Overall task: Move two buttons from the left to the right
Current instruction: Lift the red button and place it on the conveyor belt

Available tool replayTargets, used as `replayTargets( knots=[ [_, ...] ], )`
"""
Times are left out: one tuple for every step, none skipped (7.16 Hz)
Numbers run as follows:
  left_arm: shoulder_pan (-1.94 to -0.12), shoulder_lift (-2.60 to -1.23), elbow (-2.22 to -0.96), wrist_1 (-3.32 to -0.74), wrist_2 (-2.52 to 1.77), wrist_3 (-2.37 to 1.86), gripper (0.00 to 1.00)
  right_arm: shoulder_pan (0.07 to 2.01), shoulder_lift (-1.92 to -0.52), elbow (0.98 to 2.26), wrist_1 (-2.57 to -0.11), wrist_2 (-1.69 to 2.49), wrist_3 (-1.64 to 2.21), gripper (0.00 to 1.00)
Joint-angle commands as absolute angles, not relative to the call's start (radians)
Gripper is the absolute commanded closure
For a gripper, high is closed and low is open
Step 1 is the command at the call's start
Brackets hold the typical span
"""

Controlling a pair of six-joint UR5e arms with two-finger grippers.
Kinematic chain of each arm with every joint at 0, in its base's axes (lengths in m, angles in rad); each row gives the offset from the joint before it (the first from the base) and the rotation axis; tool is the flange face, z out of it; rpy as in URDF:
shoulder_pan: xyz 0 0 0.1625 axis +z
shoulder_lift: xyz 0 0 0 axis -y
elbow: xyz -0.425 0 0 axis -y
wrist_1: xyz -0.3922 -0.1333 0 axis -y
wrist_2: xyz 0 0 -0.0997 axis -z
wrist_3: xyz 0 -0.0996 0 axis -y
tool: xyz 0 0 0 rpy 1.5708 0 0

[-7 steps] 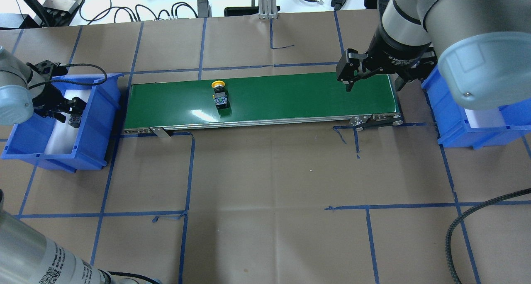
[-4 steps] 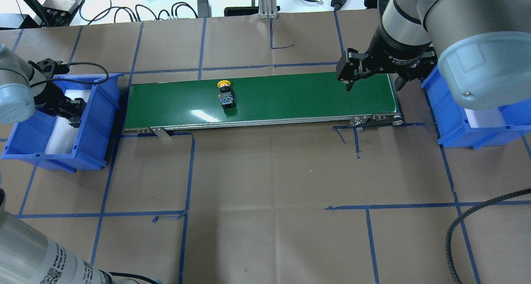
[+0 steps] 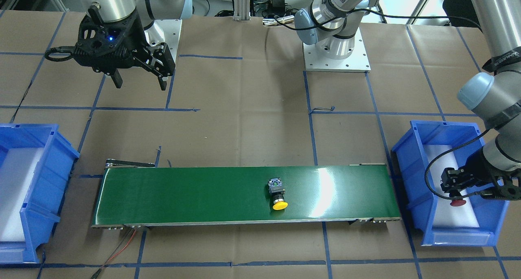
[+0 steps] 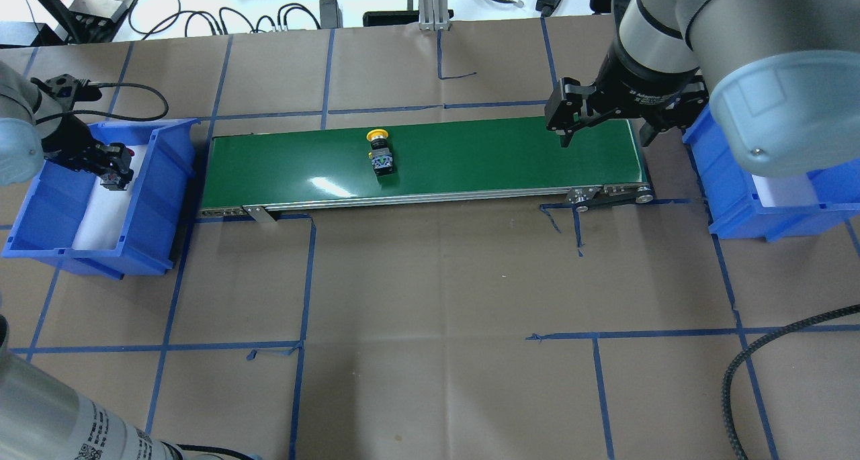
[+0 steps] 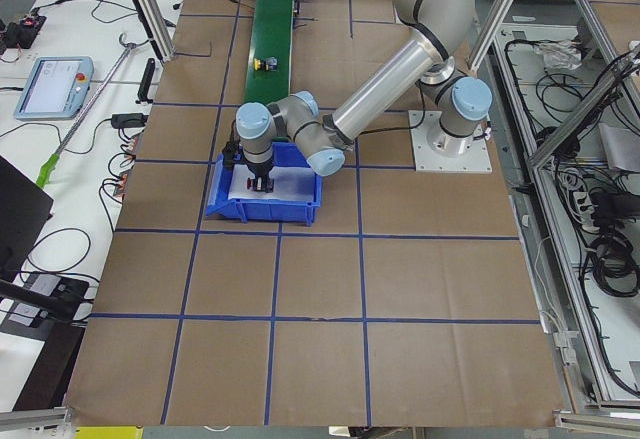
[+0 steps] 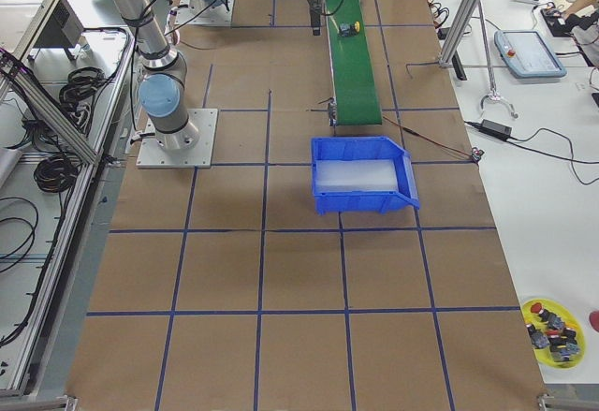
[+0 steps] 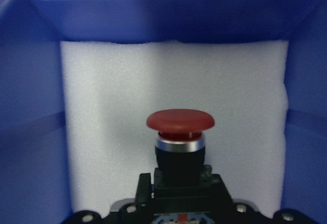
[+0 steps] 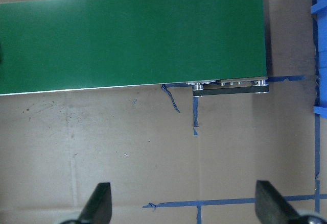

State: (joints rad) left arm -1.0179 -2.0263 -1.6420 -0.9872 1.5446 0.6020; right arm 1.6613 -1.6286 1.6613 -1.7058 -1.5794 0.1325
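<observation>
L claw clamped on red button, cap pointing out ahead of it, just over white foam inside blue bin. R claw has fingers wide apart w/ nothing between, hanging over bare table beside green belt. Yellow button lies on its side on belt, well apart from R claw, between the two claws.

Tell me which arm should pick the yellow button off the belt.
Right: the right pincer hangs open near the belt's end, while the left pincer holds the red button in the bin.
</observation>
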Motion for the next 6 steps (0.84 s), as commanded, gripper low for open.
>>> replayTargets(
  knots=[
    [-1.019,-1.99,-1.545,-1.131,1.545,0.607,0.98,1.661,-1.628,1.663,-1.706,-1.58,0.132,0.0],
    [-1.019,-1.973,-1.485,-1.234,1.545,0.607,0.98,1.661,-1.628,1.663,-1.706,-1.58,0.132,0.0],
    [-1.019,-1.948,-1.435,-1.329,1.546,0.607,0.98,1.661,-1.628,1.664,-1.706,-1.58,0.132,0.0],
    [-1.019,-1.93,-1.39,-1.42,1.546,0.604,0.97,1.661,-1.628,1.664,-1.706,-1.58,0.133,0.0],
    [-1.022,-1.931,-1.379,-1.439,1.545,0.598,0.97,1.661,-1.628,1.664,-1.706,-1.58,0.132,0.0],
    [-1.05,-1.928,-1.382,-1.439,1.549,0.589,0.97,1.661,-1.629,1.664,-1.704,-1.58,0.133,0.0]
  ],
)
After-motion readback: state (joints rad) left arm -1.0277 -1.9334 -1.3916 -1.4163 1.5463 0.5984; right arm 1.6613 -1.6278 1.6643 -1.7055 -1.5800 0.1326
